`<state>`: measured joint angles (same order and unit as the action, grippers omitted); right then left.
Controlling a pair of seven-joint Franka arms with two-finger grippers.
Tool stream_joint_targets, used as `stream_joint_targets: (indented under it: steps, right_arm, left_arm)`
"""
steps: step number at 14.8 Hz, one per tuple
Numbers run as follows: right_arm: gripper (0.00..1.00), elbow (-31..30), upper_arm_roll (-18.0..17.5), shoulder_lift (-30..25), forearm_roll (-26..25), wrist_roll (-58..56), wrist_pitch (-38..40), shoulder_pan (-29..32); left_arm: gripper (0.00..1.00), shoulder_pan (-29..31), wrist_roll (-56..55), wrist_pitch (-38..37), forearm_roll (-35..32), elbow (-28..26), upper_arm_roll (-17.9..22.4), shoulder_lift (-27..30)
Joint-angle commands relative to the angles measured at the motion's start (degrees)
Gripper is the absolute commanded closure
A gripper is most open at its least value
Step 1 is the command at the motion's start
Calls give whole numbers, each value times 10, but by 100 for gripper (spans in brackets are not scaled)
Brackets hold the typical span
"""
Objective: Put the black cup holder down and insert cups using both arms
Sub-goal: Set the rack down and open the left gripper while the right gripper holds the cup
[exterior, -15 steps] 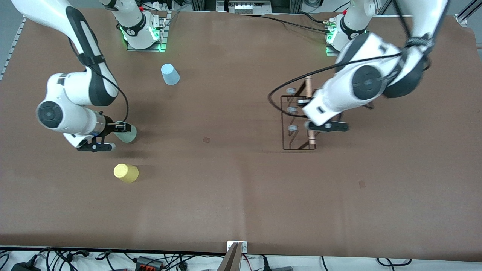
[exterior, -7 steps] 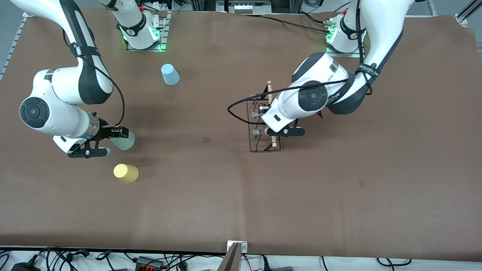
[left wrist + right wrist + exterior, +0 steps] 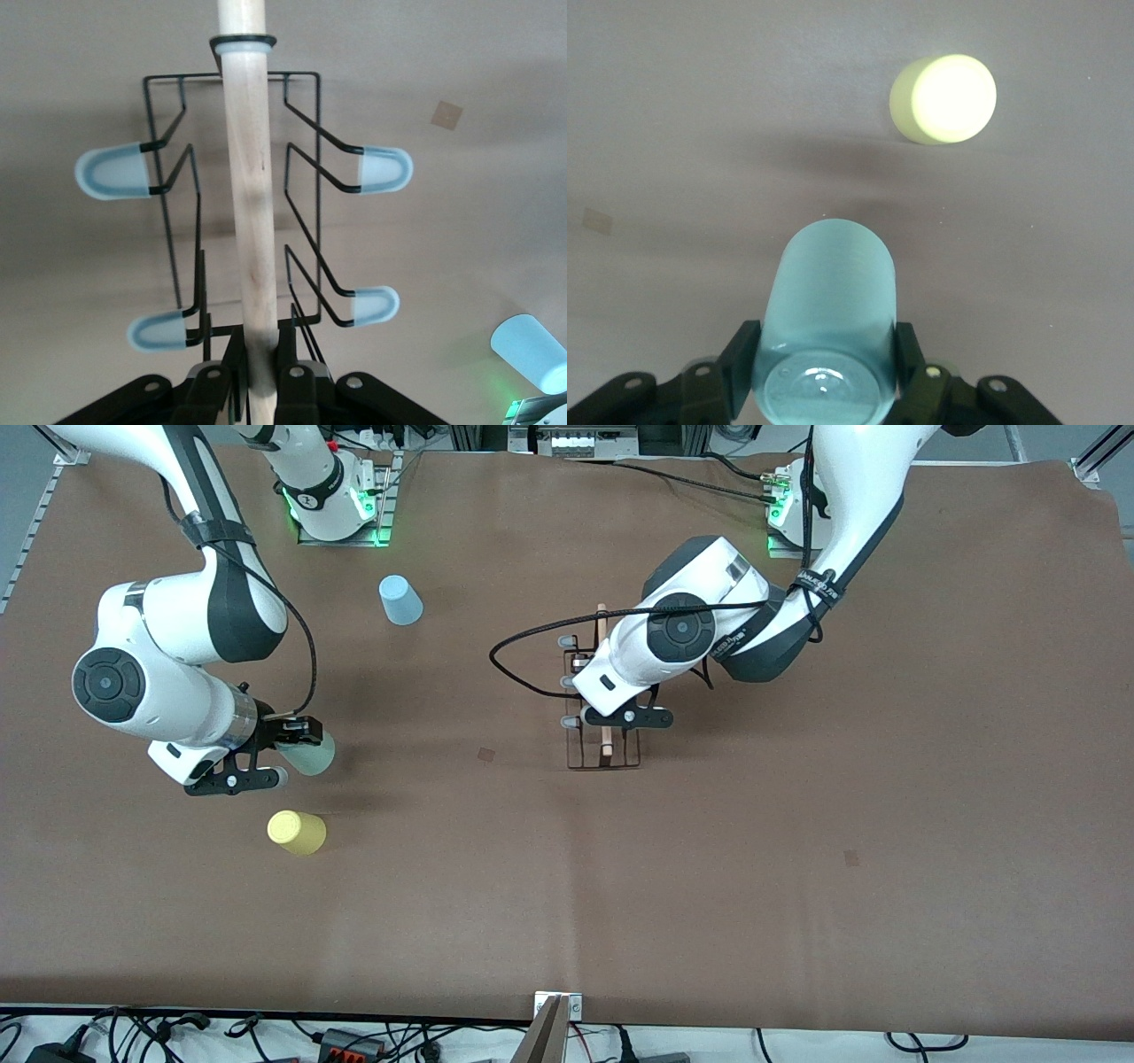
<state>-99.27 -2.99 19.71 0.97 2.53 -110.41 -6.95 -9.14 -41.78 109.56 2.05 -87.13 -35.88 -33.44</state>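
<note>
Black cup holder (image 3: 602,691) is hanging from the left gripper (image 3: 605,707), whose fingers are clamping the wooden rod handle (image 3: 251,221) near its middle; the rack is over the middle of the table (image 3: 797,850), its grey-tipped prongs (image 3: 111,172) splaying out on both sides of the rod.

Right gripper (image 3: 282,746) is grasping the pale green cup (image 3: 310,753), fingers (image 3: 741,359) pressing its sides, and is holding it above the table toward the right arm's end.

Yellow cup (image 3: 297,832) is standing upside down on the table, near the gripped cup. Light blue cup (image 3: 400,600) is standing upside down farther from the front camera, well apart from both.
</note>
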Motion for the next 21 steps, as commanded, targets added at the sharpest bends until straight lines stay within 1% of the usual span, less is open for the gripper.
stream_joint_targets:
  steps: [1, 4, 10, 12, 15, 17, 19, 20, 21]
  right_arm:
    - [76, 14, 0, 2, 9, 2, 15, -9]
    - [76, 15, 0, 4, 9, 4, 15, -16]
    - [76, 15, -1, 6, 10, 5, 15, -20]
    - [76, 15, -1, 6, 10, 5, 15, -21]
    - [76, 14, -1, 6, 10, 5, 15, -21]
    - [76, 14, -1, 6, 10, 5, 15, -21]
    - [76, 14, -1, 6, 10, 5, 15, -21]
    - [76, 14, -1, 6, 10, 5, 15, -21]
    - [76, 14, -1, 6, 10, 4, 15, -21]
  left_arm:
    - [98, -7, -7, 10, -6, 17, 3, -6]
    - [98, -15, -9, 14, -26, 15, 3, -13]
    - [98, -18, -13, 18, -28, 15, 4, -19]
    - [98, -18, -29, 18, -28, 15, 4, -24]
    - [96, -18, -36, 19, -29, 15, 5, -29]
    - [88, -18, -34, 19, -49, 15, 4, -32]
    - [79, -18, -30, 19, -49, 15, 4, -37]
    - [65, -18, -30, 16, -49, 16, 4, -37]
    - [63, -17, -31, 12, -49, 18, 3, -33]
